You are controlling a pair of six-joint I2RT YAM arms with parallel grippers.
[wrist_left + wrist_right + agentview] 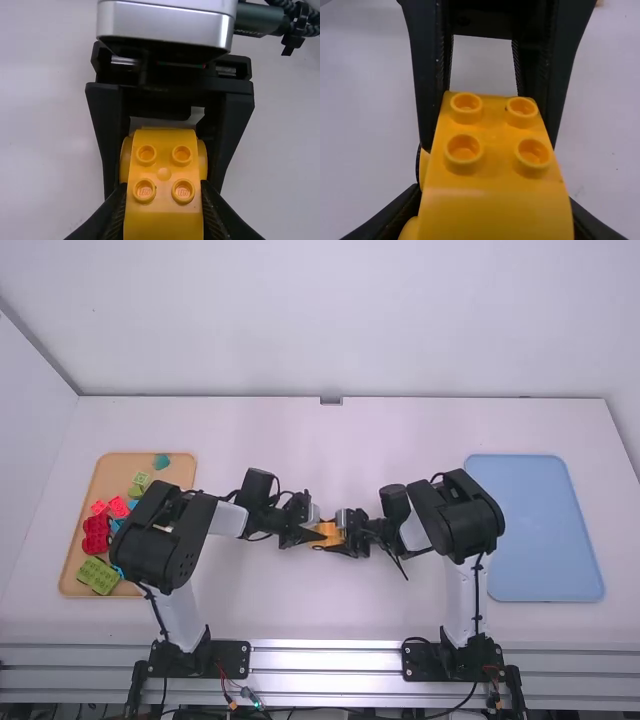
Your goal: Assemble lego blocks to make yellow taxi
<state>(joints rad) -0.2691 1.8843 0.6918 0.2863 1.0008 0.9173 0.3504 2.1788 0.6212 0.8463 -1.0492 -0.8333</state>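
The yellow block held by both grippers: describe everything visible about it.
The glossy, plastic-looking yellow-orange toy block has four hollow round studs, two rows of two, with smooth surface around them. Rounded yellow parts bulge at its sides. It is held studs up over the white table's middle, clamped by the left gripper and right gripper from opposite sides. Whether it touches the table is unclear.

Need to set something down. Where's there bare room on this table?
Bare: the table beyond the left arm and right arm, the patch between their bases, and the blue tray.

Crowded: the middle, where both arms' jaws grip the yellow piece, and the tan tray with blocks, partly behind the left arm.
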